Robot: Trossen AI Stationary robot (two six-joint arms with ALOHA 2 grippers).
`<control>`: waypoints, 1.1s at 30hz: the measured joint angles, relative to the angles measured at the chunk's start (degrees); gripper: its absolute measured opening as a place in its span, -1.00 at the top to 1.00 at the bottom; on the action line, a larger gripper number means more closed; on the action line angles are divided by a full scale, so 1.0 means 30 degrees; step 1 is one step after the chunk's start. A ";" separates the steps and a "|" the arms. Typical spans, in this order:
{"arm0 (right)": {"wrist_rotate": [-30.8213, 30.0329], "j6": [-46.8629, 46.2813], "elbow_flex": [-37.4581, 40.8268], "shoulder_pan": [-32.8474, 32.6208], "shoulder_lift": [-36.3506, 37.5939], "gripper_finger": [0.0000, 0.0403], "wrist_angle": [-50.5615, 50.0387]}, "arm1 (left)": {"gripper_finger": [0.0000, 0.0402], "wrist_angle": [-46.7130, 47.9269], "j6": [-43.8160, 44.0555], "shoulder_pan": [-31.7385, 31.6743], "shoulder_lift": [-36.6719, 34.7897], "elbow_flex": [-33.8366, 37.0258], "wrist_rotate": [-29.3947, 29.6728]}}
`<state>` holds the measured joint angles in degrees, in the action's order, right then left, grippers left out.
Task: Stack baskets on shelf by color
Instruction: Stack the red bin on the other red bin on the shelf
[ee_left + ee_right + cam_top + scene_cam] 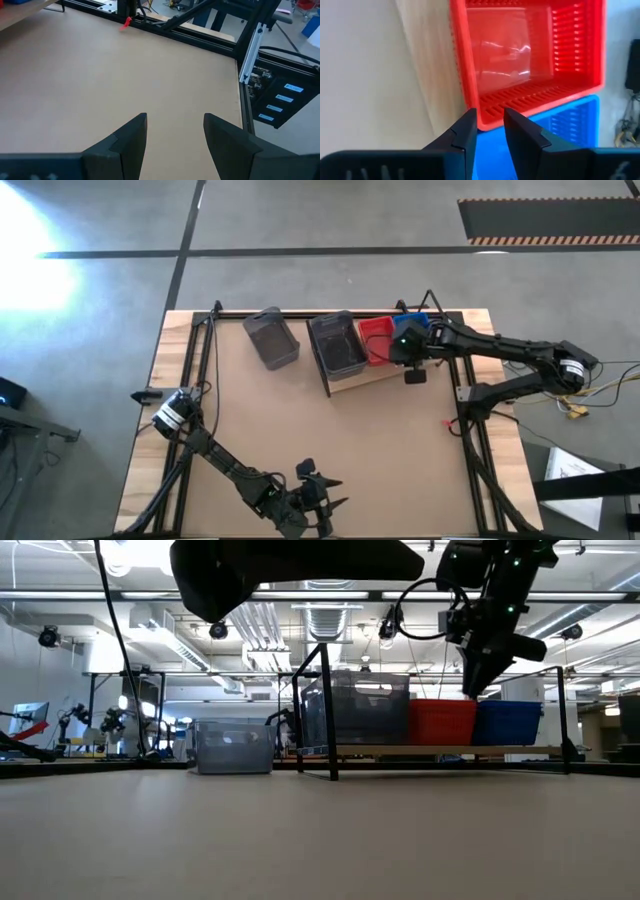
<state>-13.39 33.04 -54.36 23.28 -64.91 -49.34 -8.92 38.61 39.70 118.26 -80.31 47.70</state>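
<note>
The shelf (pixel 365 380) stands at the table's far side, its light board (pixel 450 750) on a black wire frame. On it stand, side by side, a dark grey basket (pixel 337 345), a red basket (pixel 375 338) and a blue basket (pixel 410 322). Another grey basket (pixel 271 338) sits on the tabletop to the left of the shelf. My right gripper (pixel 478 690) hovers just above the red basket's (pixel 530 55) rim beside the blue one (pixel 560 125), open by a narrow gap, holding nothing. My left gripper (pixel 175 122) waits open over the table's near edge.
Black frame rails run along the table's left and right sides (pixel 470 430). A small red marker (pixel 447 422) lies near the right rail. Bare brown tabletop (pixel 330 430) stretches between the shelf and the left arm.
</note>
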 joint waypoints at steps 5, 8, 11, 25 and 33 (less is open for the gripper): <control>0.0144 -0.0739 -0.0265 0.0002 0.0082 0.56 0.0332 | 0.10 -0.0025 0.0000 0.0000 0.0000 0.0000 0.0021; 0.0869 -0.1692 -0.0259 0.0002 0.0097 0.60 0.1274 | 0.10 -0.0025 -0.0007 0.0000 0.0000 -0.0007 0.0096; 0.0946 -0.3391 -0.0245 0.0002 0.0021 0.66 0.2436 | 0.10 -0.0025 -0.0007 0.0000 -0.0002 -0.0036 0.0102; 0.0956 -0.6835 0.1618 0.0655 -0.0268 0.90 0.4163 | 0.10 0.1126 -0.1996 0.0969 -0.2579 -0.0015 0.2353; 0.0920 -0.7009 0.1423 0.1275 -0.0253 0.96 0.2786 | 0.10 0.1172 -0.1486 0.0954 -0.2585 0.0364 0.2361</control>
<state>-10.63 12.01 -50.09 27.11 -65.67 -40.98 -5.40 34.15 42.57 110.50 -79.22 54.78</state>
